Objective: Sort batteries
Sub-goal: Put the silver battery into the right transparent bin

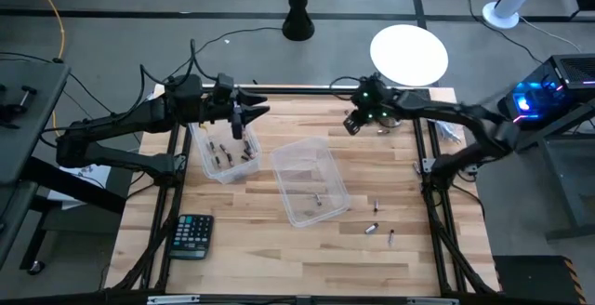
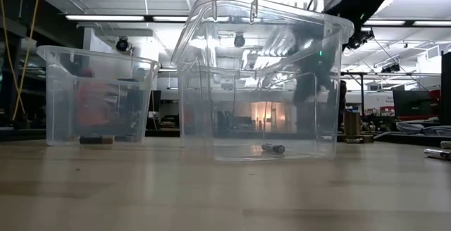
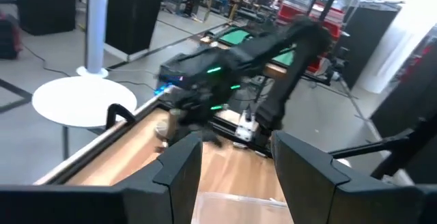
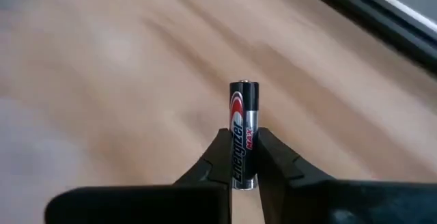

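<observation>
My right gripper hovers over the far part of the table, shut on a black-and-silver battery. My left gripper is open and holds nothing; it hangs over the far end of the small clear bin, which has several batteries on its floor. The larger clear bin stands mid-table with a battery lying on its bottom. Three loose batteries lie on the wood to the right of that bin. My right gripper pinches the battery between its two fingertips, gripping its lower half. The battery lies along the fingers, and its upper end sticks out past the tips. It is clear of the wooden tabletop.
A black calculator lies near the table's near left corner. A white round stand base and a black pole base sit on the floor beyond the far edge. Bare wood stretches along the near side.
</observation>
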Available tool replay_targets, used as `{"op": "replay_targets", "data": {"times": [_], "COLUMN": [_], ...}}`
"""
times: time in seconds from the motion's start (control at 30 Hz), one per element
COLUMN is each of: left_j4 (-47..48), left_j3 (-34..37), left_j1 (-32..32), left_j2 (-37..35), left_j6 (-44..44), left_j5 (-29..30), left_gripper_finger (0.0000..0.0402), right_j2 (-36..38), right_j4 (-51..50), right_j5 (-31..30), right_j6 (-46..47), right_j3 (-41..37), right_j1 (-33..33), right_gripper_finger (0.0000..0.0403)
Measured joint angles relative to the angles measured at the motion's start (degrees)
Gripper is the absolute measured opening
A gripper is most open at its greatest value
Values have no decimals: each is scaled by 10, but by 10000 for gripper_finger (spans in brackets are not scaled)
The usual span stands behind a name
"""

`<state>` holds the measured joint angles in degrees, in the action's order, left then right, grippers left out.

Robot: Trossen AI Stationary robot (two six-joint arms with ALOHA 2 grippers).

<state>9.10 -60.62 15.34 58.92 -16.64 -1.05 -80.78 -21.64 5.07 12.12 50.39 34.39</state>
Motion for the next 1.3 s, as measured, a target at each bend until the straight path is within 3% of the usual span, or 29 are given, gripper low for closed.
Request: {"op": "replay_targets", "data": {"times": [0.13, 0.23, 0.43, 0.57, 0.73, 0.87, 1.07, 1.17, 1.3], "left_j4": [0, 0, -1, -5, -21, -22, -21, -21, -21], "left_j3": [0, 0, 0, 0, 0, 0, 0, 0, 0], "left_j1": [0, 0, 0, 0, 0, 0, 0, 0, 0], "left_j2": [0, 0, 0, 0, 0, 0, 0, 0, 0], "left_j6": [9, 9, 9, 13, 18, 18, 19, 30, 44], "left_j5": [23, 41, 48, 48, 49, 49, 49, 49, 49], "left_gripper_finger": [168, 168, 168, 168, 168, 168, 168, 168, 168], "right_j2": [85, 110, 88, 75, 77, 77, 65, 49, 16], "right_j4": [53, 78, 112, 117, 110, 63, -209, -285, -299], "right_j5": [99, 108, 35, -40, -65, -72, -310, -340, -338], "right_j6": [76, 132, 200, 235, 237, 188, 259, 350, 467], "right_j3": [1, 1, 1, 1, 12, 64, 180, 180, 132], "right_j1": [-67, -146, -288, -327, -314, -286, -197, -138, -77], "right_gripper_finger": [19, 24, 42, 75, 142, 181, 180, 174, 165]}}
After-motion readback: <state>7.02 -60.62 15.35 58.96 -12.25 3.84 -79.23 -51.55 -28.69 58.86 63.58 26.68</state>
